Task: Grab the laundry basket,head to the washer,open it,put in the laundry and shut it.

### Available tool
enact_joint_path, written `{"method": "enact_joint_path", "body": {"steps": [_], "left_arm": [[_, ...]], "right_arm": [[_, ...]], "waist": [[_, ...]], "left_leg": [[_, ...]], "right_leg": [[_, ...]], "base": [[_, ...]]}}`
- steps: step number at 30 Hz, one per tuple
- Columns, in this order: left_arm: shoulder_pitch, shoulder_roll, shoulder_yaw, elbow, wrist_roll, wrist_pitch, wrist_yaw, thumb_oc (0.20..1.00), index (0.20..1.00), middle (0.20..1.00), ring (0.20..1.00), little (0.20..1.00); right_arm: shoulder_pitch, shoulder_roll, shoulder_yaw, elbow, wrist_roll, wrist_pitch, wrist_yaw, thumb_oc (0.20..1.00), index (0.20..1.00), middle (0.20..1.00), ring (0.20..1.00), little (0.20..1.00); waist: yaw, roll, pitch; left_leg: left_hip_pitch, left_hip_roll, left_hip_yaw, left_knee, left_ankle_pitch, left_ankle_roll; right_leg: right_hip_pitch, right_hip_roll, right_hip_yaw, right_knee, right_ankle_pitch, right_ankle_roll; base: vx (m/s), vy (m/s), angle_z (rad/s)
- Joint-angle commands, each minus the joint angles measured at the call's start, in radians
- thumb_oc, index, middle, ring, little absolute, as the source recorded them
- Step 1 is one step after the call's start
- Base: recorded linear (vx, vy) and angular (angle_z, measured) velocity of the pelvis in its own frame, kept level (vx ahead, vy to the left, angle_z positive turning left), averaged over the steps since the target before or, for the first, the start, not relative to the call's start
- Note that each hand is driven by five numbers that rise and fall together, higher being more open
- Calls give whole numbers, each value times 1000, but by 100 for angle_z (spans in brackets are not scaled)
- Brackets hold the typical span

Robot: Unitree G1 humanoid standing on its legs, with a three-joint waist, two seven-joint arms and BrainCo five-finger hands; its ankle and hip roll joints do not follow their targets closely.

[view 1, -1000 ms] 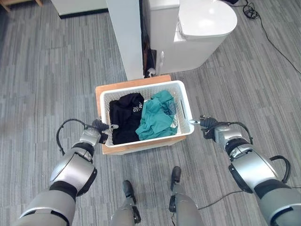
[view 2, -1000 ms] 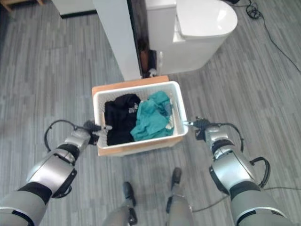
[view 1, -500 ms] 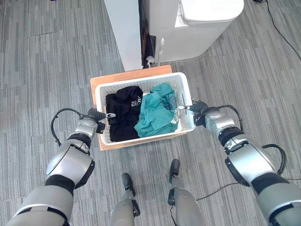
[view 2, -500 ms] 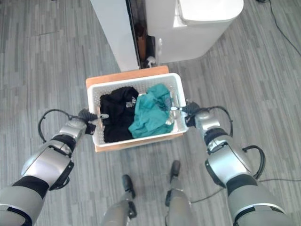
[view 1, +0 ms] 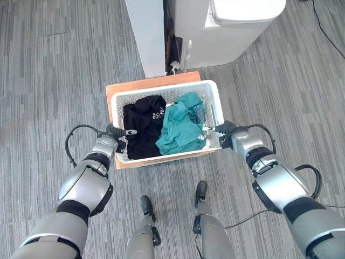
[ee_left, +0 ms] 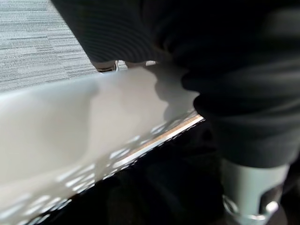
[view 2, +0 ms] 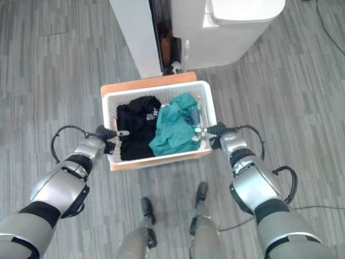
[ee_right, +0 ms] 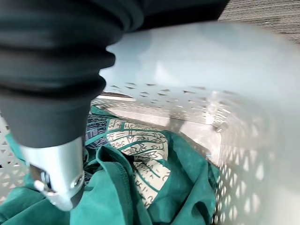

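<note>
Left eye view: we see the white laundry basket (view 1: 168,93), perforated walls and a plain rim, sitting on a low wooden table (view 1: 114,90) on the grey plank floor (view 1: 54,70). Inside lie a black garment (view 1: 141,127) on the left half and a teal garment (view 1: 180,127) on the right half, touching in the middle. The left hand (view 1: 114,138) is at the basket's left rim; the right hand (view 1: 229,135) is at the right rim. Beyond the basket stand a white panel (view 1: 145,32) and a white toilet (view 1: 226,27), with a dark gap between them.

Right eye view: we note the same layout. A silver finger of the left hand (view 2: 110,136) reaches over the rim onto the black cloth; a finger of the right hand (view 2: 215,133) reaches over the opposite rim beside the teal cloth.

Left wrist view: we see the dark ribbed cover, the smooth white basket rim (ee_left: 70,122) just under it, and one silver finger (ee_left: 251,192) hanging inside over dark cloth. We cannot tell whether the fingers close on the rim.

Right wrist view: one silver finger (ee_right: 56,178) hangs inside the basket wall (ee_right: 197,112) above the teal garment (ee_right: 154,197), which shows a patterned lining. Grip again cannot be judged.
</note>
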Motion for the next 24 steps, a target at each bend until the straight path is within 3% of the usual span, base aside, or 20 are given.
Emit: {"method": "enact_joint_path", "body": {"steps": [1,3,24], "left_arm": [[-148,-33,-74,38,-7,-40,3,1000,1000,1000,1000,1000],[-154,-35,-79,33,-4,-42,4,1000,1000,1000,1000,1000],[-221,-32,-121,-17,50,-65,53,1000,1000,1000,1000,1000]], "right_arm": [[-155,21,15,81,31,-40,3,956,956,956,956,956],[-157,13,16,75,29,-43,0,1000,1000,1000,1000,1000],[-142,-42,39,-116,-70,-90,-60,1000,1000,1000,1000,1000]], "waist": [[5,28,62],[6,29,63],[2,42,68]], "left_leg": [[-108,-5,-118,11,87,-14],[-110,-6,-119,11,87,-13],[-96,-8,-121,11,84,-7]], "right_leg": [[47,-64,38,-1,29,128],[44,-65,40,-1,31,129],[58,-66,43,-1,31,133]], "base": [[0,0,0],[0,0,0],[-3,1,2]]}}
